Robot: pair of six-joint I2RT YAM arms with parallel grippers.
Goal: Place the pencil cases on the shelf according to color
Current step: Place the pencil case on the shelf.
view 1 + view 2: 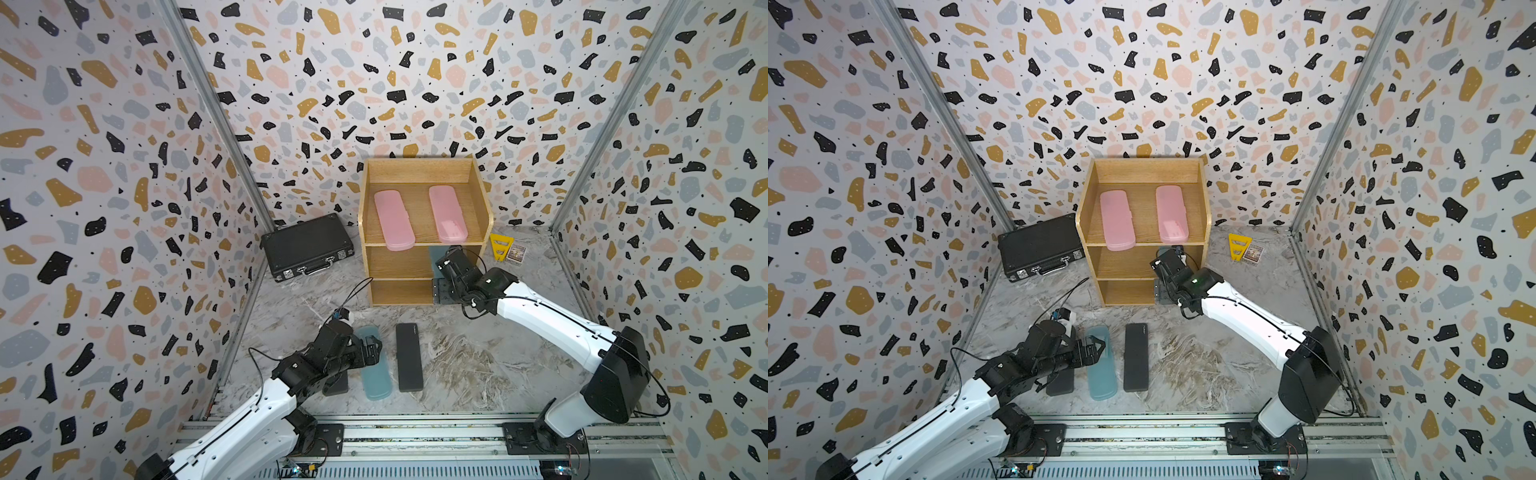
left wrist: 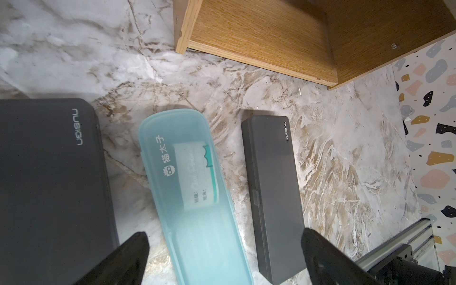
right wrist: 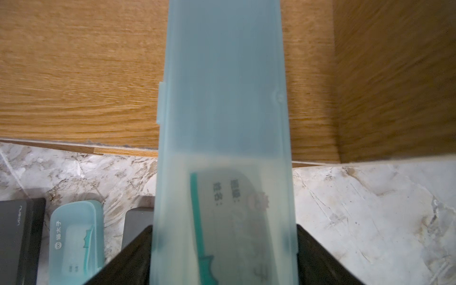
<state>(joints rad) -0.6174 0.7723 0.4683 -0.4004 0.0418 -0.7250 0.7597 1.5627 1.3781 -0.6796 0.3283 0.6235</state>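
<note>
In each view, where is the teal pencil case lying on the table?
Both top views: loose teal case near the front, between two black cases.
Left wrist: the case between them.
Right wrist: the case beside the gripped teal case.
Shared landmark: the shelf.

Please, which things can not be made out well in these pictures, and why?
Teal case at the shelf: far end cut by right wrist view's edge.
Right claw: gripping or not, blurred.
Leftmost black case: left arm covers it, top views.
Small box: print too small, top views.
</note>
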